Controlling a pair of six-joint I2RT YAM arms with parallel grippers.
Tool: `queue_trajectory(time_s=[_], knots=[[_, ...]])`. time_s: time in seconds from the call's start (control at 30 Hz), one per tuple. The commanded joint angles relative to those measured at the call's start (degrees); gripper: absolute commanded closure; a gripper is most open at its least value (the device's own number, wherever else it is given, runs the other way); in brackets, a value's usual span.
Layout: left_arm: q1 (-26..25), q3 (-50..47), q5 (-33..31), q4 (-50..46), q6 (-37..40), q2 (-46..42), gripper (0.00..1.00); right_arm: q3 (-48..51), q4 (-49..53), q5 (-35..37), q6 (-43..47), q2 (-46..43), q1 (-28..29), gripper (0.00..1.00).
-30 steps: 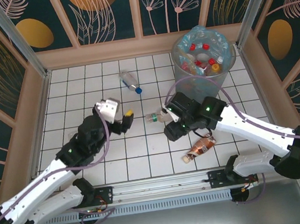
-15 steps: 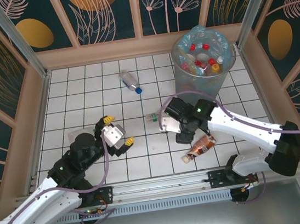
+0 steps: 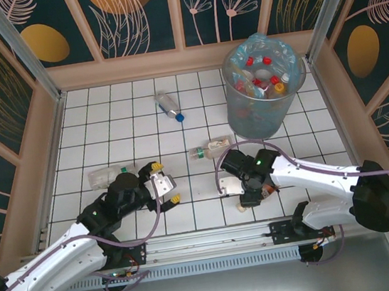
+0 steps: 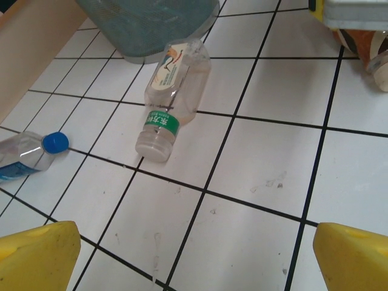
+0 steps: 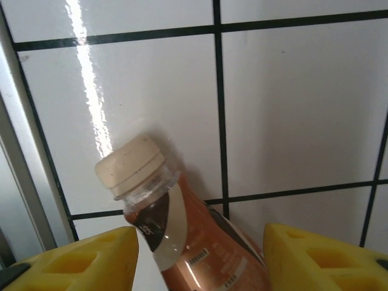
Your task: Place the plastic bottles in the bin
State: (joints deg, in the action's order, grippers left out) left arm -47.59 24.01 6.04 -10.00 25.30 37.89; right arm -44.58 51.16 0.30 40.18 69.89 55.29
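A brown-labelled plastic bottle (image 5: 182, 230) with a cream cap lies on the tiles, its cap (image 3: 242, 207) poking out under my right gripper (image 3: 250, 194). That right gripper (image 5: 200, 260) is open, one yellow finger on each side of the bottle's body. My left gripper (image 3: 165, 184) hangs wide open over bare tile with nothing between its fingers (image 4: 354, 257). A green-labelled bottle (image 4: 173, 97) lies ahead of it by the bin (image 3: 265, 89), which holds several bottles. A blue-capped bottle (image 3: 168, 106) lies farther back, and a clear one (image 3: 109, 175) lies at the left.
Wooden walls enclose the white tiled floor (image 3: 106, 128). A metal rail (image 3: 214, 240) runs along the near edge, close to the brown bottle's cap. The bin's mesh base (image 4: 151, 24) stands just beyond the green-labelled bottle.
My right gripper moved from beside the green-labelled bottle back toward me, onto the brown bottle. My left arm drew back and its jaws opened wider.
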Motion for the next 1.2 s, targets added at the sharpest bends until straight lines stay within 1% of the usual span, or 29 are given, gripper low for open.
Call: queue_trajectory(time_s=[0.0,0.1,0.23,0.5,0.67,0.83,1.03,1.17], knots=[[0.2,-1.2,2.2,3.2,0.8,-0.3,0.01,1.2,-1.0,-2.9,2.1,-1.8,1.0,0.42],[0.2,-1.4,2.7,3.8,1.1,0.1,0.02,3.0,-1.9,-3.6,2.2,-1.7,2.1,0.41],[0.2,-1.3,3.1,4.2,0.7,1.1,0.02,5.5,-4.7,-2.0,2.5,-0.6,3.6,0.42],[0.2,-1.4,2.7,3.9,0.5,0.7,0.01,9.4,-8.9,0.2,3.0,0.9,3.6,0.43],[0.2,-1.6,2.8,4.5,0.1,0.3,0.01,12.4,-10.6,0.3,2.1,1.7,3.3,0.45],[0.2,-1.3,2.5,4.3,0.2,1.0,0.01,13.1,-12.8,0.3,1.2,1.1,3.2,0.50],[0.2,-0.2,1.6,3.8,0.1,0.7,0.01,11.6,-11.0,0.3,0.6,-0.3,3.0,0.67],[0.2,1.3,-1.0,4.6,0.1,-0.9,0.01,7.4,-8.5,2.8,-1.7,-2.5,2.9,0.74]])
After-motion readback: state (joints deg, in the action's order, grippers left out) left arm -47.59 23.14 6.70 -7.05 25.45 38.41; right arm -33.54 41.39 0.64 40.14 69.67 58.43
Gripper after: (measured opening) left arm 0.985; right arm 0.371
